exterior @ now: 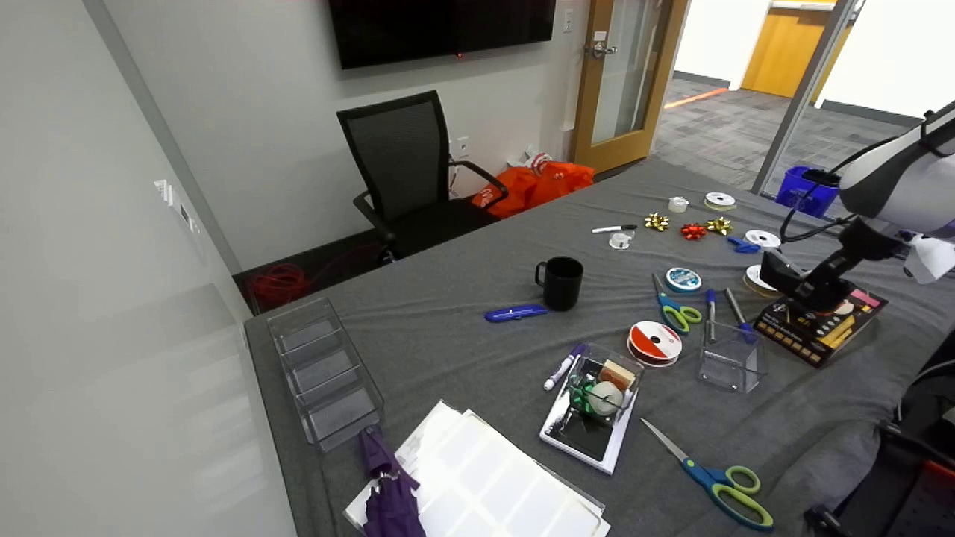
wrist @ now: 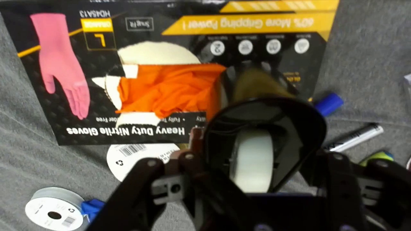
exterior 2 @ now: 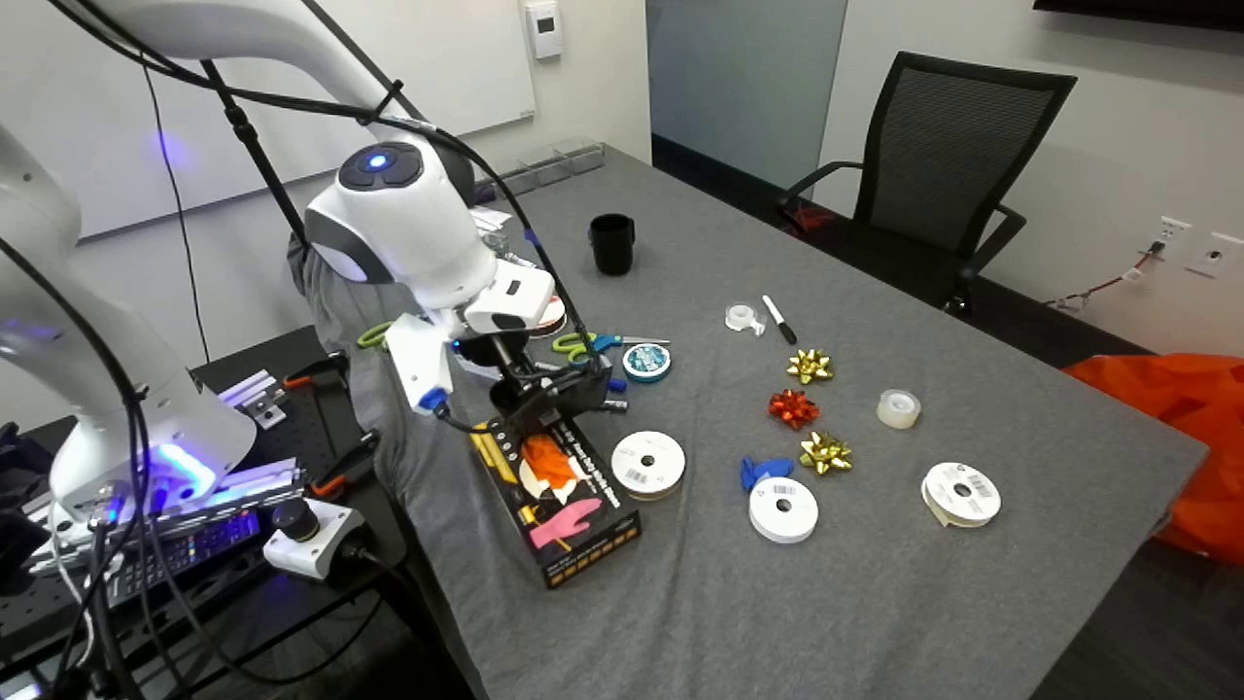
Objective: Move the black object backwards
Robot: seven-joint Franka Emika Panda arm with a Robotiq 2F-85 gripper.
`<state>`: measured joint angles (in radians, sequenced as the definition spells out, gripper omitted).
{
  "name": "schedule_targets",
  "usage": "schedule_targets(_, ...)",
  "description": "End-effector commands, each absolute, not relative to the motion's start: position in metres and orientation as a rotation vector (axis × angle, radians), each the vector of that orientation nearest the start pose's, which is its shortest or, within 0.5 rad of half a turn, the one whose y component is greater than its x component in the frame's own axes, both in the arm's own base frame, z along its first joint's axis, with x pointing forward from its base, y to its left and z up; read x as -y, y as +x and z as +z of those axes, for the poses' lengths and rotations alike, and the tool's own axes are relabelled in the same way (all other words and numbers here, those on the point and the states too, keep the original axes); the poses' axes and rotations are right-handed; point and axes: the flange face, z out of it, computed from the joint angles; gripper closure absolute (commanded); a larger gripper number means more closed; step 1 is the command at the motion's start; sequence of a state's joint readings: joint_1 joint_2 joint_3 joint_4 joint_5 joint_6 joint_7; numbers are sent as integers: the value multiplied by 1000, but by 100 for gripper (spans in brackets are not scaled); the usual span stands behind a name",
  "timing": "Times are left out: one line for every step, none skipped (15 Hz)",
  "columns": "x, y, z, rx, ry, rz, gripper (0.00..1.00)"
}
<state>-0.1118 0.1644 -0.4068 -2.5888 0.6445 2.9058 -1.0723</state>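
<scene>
One curved black plastic tape dispenser (wrist: 287, 131) sits pinched in the black gripper (wrist: 258, 157), right of centre in wrist view, over the black cardboard glove box (wrist: 167, 86); likely carry step, next needs backward shift.

In an exterior view, cam sits high, looking obliquely down across grey cloth-covered bench (exterior: 462, 358); white robot arm (exterior: 910, 186) farther off, right edge. In an exterior view, also high, angled down, arm (exterior 2: 418, 224) much nearer, large at left. Both exterior views share black cylindrical mug (exterior: 562, 283), black mesh-back chair (exterior: 406, 160). Wrist view: close-up, facing down past pincer (wrist: 257, 150) onto black rectangular glove box (wrist: 170, 86).
</scene>
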Motion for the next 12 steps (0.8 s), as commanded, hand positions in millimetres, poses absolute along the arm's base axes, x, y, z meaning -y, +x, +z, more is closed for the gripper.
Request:
schedule_targets(253,402,246,-223,-3123,-419,58)
schedule_targets(253,416,252,-284,-3118,-427,58)
schedule_targets(253,428,257,-341,-3111,-439,58)
schedule_targets(254,441,263,-407,-3105,-446,58)
schedule_targets(253,453,270,-453,-3096,-458,58)
schedule_targets(252,468,277,-521,-3081,-465,58)
schedule_targets(251,477,283,-564,-3065,-476,58)
schedule_targets(249,491,290,-616,-3046,-491,58)
schedule_targets(247,501,295,-660,-3028,-504,58)
schedule_targets(244,516,298,-709,-3015,-520,58)
schedule_targets(242,527,299,-752,-3004,-530,58)
schedule_targets(239,539,298,-797,-2991,-534,58)
